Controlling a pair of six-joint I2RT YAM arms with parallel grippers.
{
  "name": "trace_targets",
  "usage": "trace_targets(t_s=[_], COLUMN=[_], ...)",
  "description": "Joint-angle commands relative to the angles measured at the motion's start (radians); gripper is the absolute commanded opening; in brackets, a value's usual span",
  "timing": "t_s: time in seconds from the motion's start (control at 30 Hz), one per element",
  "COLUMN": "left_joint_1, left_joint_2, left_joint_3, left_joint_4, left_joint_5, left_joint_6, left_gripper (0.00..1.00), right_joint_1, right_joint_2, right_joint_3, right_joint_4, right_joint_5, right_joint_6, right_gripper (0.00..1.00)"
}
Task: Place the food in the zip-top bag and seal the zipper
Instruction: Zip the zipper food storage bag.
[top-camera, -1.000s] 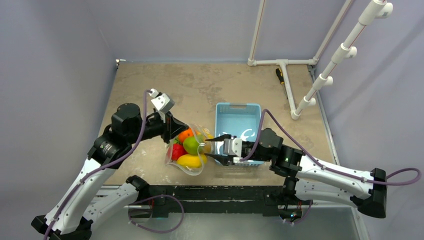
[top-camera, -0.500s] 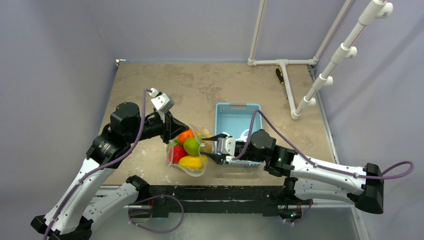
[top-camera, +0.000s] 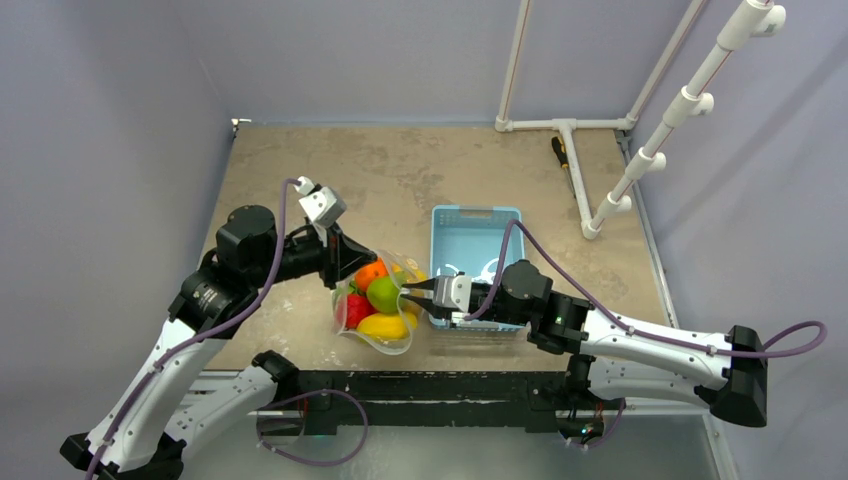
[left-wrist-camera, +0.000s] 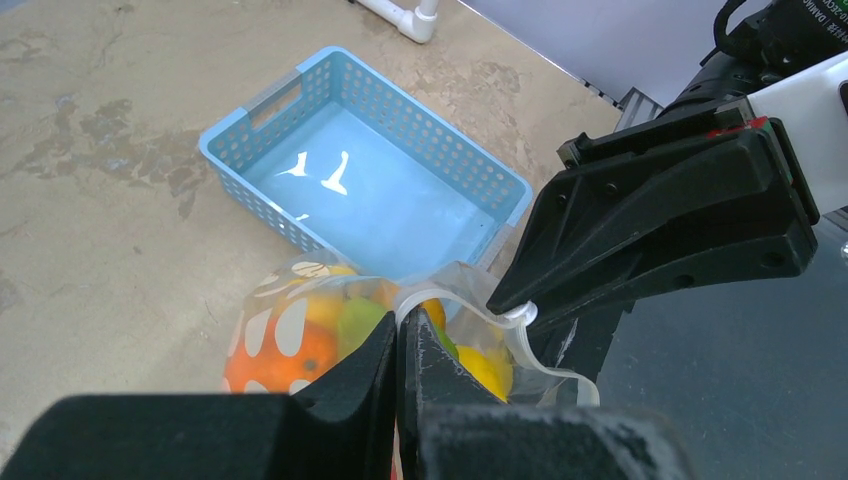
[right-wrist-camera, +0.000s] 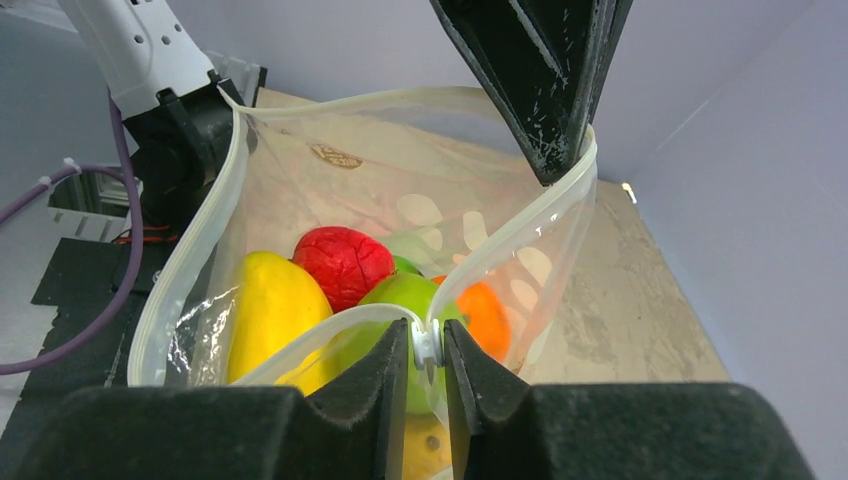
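From above, you see the crinkly transparent white-dotted zip-top bag (top-camera: 390, 342) near the tan table's (top-camera: 300, 180) front edge, just beside the light-blue plastic basket (top-camera: 478, 245), with glossy toy fruits (top-camera: 382, 292) inside. Your left wrist view shows the left gripper (left-wrist-camera: 398, 335) pinched onto the bag's rim. Your right wrist view shows the right gripper (right-wrist-camera: 428, 345) clamped on the whitish zipper strip (right-wrist-camera: 512, 235), with the mouth open.

Some food (right-wrist-camera: 275, 310) (inside the zip-top bag (right-wrist-camera: 500, 185)) sits hidden behind the right claw (right-wrist-camera: 428, 345).

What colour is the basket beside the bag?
The basket is light blue; clearest in the left wrist view.
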Motion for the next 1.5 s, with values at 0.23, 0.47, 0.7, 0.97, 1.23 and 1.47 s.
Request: trace_targets(t_s=[0.23, 0.47, 0.7, 0.97, 1.23, 1.47], left_joint_1=[-0.005, -0.005, -0.005, -0.005, -0.005, -0.005], left_joint_2=[-0.044, -0.066, -0.097, -0.142, -0.133, -0.101], left_joint_3=[0.054, 0.05, 0.054, 0.123, 0.142, 0.128], left_joint_4=[-0.055, -0.14, -0.207, -0.195, -0.133, -0.092], left_joint_5=[-0.097, -0.293, -0.36, -0.27, -0.096, 0.108], left_joint_6=[0.031, 0.045, 0.042, 0.063, 0.106, 0.126], left_gripper=[0.0, 0.1, 0.39, 0.69, 0.75, 0.75], right_joint_1=[0.018, 0.02, 0.02, 0.02, 0.02, 0.02], right_joint_2=[0.023, 0.107, 0.195, 0.236, 0.227, 0.218], right_joint_3=[0.069, 0.157, 0.244, 0.344, 0.409, 0.468], right_joint_4=[0.0, -0.038, -0.095, -0.207, -0.281, -0.352], right_joint_5=[-0.008, 0.019, 0.028, -0.02, -0.074, -0.119], right_joint_6=[-0.002, -0.003, 0.026, 0.055, 0.075, 0.105], right_gripper=[0.0, 0.0, 0.0, 0.0, 0.0, 0.0])
